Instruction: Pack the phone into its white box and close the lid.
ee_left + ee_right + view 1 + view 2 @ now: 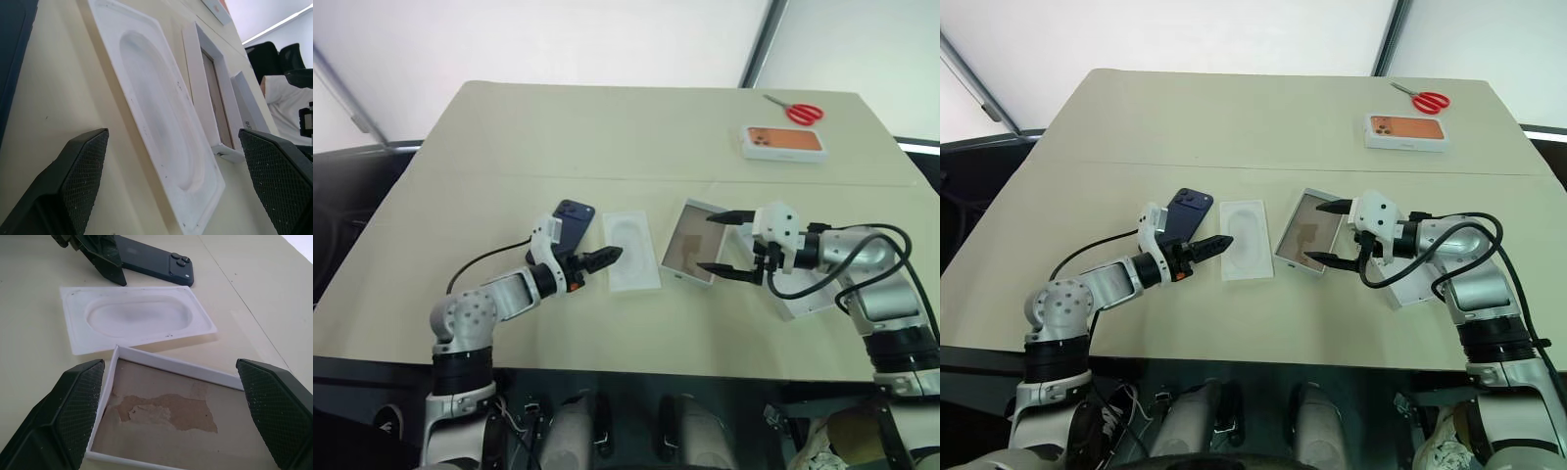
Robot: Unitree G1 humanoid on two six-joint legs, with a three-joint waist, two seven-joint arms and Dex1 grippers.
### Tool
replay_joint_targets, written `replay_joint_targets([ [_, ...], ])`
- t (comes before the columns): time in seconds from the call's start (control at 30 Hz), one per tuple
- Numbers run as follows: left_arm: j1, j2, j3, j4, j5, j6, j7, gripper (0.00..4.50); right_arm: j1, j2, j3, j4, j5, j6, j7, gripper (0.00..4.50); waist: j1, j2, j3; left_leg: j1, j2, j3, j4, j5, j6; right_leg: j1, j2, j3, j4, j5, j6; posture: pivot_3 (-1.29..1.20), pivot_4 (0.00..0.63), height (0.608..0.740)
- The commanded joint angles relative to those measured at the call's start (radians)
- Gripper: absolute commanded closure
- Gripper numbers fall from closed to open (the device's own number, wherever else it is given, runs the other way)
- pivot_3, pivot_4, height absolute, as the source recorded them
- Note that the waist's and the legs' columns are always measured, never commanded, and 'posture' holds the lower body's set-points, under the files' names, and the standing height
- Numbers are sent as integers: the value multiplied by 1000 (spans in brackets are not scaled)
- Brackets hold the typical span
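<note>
The dark navy phone (pixel 570 220) lies flat on the table, left of centre. Beside it lies a thin white insert (pixel 631 250) with an oval recess. Further right, the white box (pixel 693 243) sits open, its brownish floor showing. The lid (pixel 806 302) rests on the table, partly under my right forearm. My left gripper (pixel 607 258) is open and low, its fingertips at the insert's left edge with the phone just behind it. My right gripper (pixel 721 243) hovers open at the box's right edge, holding nothing.
A white box with an orange phone picture (pixel 783 142) and red scissors (pixel 803 112) lie at the far right of the beige table (pixel 509 147). The table's front edge runs close below both arms.
</note>
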Motion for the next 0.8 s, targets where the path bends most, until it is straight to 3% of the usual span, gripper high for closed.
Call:
replay_joint_targets([
  [0.03,-17,-17,-12,39,-12,32,-3,29,-17,6,-15,-24,4,-12,-13,0,2,0,0,0,0,0,0,0,0,0,0,0,0,0,0,0,150,738],
  [0.47,-59,-51,14,118,-33,48,-24,29,-7,12,-13,-45,3,-8,-37,0,1,0,0,0,0,0,0,0,0,1,0,0,0,0,0,0,150,738],
  [0.57,-65,-59,32,139,-44,59,-17,915,-9,14,-13,-41,1,-10,-39,0,0,0,0,0,0,0,0,0,0,1,0,0,0,0,0,0,150,738],
  [0.8,-75,-96,140,220,-94,84,47,4475,-15,18,-11,-37,-4,-13,-40,0,0,0,0,1,0,0,0,0,0,1,0,0,0,0,0,0,150,738],
])
